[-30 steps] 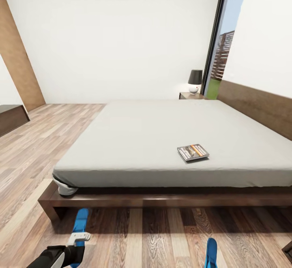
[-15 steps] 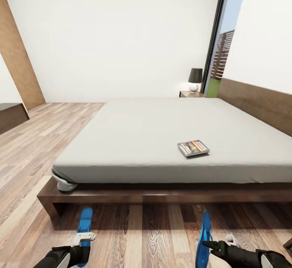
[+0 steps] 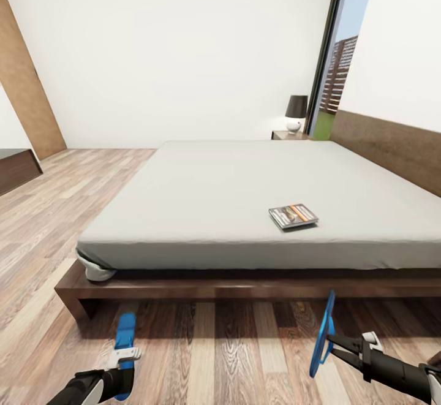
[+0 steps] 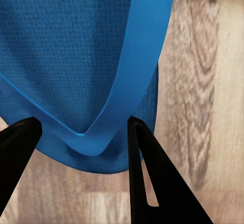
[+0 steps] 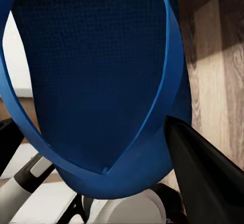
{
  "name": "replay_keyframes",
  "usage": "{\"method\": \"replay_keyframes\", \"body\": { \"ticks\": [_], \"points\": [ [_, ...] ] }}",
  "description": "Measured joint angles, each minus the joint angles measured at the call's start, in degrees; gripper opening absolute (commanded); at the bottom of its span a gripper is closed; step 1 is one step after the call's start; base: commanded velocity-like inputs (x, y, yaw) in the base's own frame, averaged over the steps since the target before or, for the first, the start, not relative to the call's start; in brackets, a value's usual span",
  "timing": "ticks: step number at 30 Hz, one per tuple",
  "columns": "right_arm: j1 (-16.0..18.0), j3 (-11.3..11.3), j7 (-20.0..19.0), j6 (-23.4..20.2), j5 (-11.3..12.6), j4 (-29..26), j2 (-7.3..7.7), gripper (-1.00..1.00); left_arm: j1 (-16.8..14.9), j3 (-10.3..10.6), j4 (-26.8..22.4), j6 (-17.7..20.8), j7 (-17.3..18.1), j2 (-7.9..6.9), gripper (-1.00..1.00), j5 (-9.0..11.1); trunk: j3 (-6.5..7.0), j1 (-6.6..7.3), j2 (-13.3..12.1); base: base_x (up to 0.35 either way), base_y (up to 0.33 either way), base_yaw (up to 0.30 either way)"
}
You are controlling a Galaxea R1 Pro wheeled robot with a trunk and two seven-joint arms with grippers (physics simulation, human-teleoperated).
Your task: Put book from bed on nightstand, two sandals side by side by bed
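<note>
Above the wood-plank floor (image 3: 233, 356) before the near side of the bed (image 3: 245, 209): two blue sandals, each in a gripper.

Item, left gripper (image 3: 125, 356): fingers either side of the left sandal (image 3: 125, 331) at its strap end; in the left wrist view the black fingers (image 4: 152, 183) flank the sole (image 4: 71, 56), apparently pinching it. The sandal lies roughly flat, low over the planks.

Item, right gripper (image 3: 334, 342): pinching the right sandal (image 3: 323, 334), which stands on edge, tilted upright, clear of the floor. The right wrist view shows the sole (image 5: 96, 71) close against one finger (image 5: 203, 173).

Step in hand, as judged: setting the pair down side by side. To do it well, the right sandal should be turned flat before release, toes pointing the same way as the left one, and the two brought together; they are now well apart.

Item, book (image 3: 293, 215): lying flat on the mattress near its front edge, untouched.

Surroundings: far nightstand (image 3: 293, 136) carrying a dark-shaded lamp (image 3: 296, 113), beside a tall window (image 3: 334, 56); headboard (image 3: 392, 147) at right; a dark low cabinet (image 3: 15, 172) at far left.

Obstructions: the bed frame (image 3: 245, 285) juts out past the mattress; keep both sandals in front of it.
</note>
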State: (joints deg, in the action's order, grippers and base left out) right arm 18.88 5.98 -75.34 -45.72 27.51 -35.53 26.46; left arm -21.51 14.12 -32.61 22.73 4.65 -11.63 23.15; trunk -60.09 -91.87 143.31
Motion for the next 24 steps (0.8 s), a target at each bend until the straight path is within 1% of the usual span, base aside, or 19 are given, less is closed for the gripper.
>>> {"method": "replay_keyframes", "body": {
  "ticks": [24],
  "points": [
    [0.0, 0.0, -0.6, 0.1, -0.2, 0.0, -0.02, -1.0, 0.1, 0.1, 0.2, 0.0, 0.0, 0.01, -1.0, -0.1, -5.32, -0.62, 0.3, 0.0, 0.0, 0.0]
  ]
}}
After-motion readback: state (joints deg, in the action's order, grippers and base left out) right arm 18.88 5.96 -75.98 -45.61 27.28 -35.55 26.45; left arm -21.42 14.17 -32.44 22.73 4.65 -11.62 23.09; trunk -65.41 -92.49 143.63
